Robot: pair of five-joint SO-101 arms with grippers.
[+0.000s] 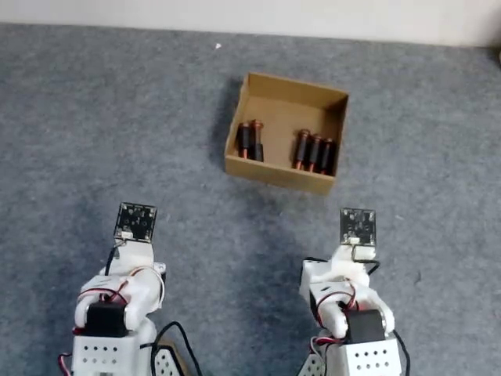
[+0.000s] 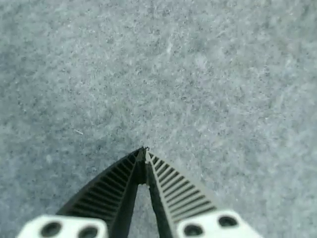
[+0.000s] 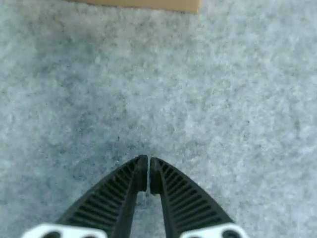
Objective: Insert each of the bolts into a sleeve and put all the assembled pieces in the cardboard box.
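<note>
We judge the task essentially complete; we count five assembled pieces (image 1: 313,150) lying inside the cardboard box (image 1: 280,174), and we see no loose bolt or sleeve anywhere on the grey felt table cover (image 1: 117,117) around it. As far as the high view lets us tell, nothing is left to assemble or to carry.

The pieces lie flat on the box floor in two groups; a pair (image 1: 250,141) rests by one side wall, touching each other, and a trio sits side by side against the opposite wall, with bare cardboard between the groups. Each piece looks like a dark sleeve (image 1: 245,138) with a copper-coloured bolt (image 1: 256,124) showing at its ends; we cannot tell how deeply each bolt is seated.

The box stands well apart from both arms, beyond them on the table. The left gripper (image 2: 144,151) has its jaws pressed together at the tips and holds nothing; the right gripper (image 3: 148,163) is likewise closed and empty, above bare felt, with the box edge (image 3: 148,4) ahead of it.
</note>
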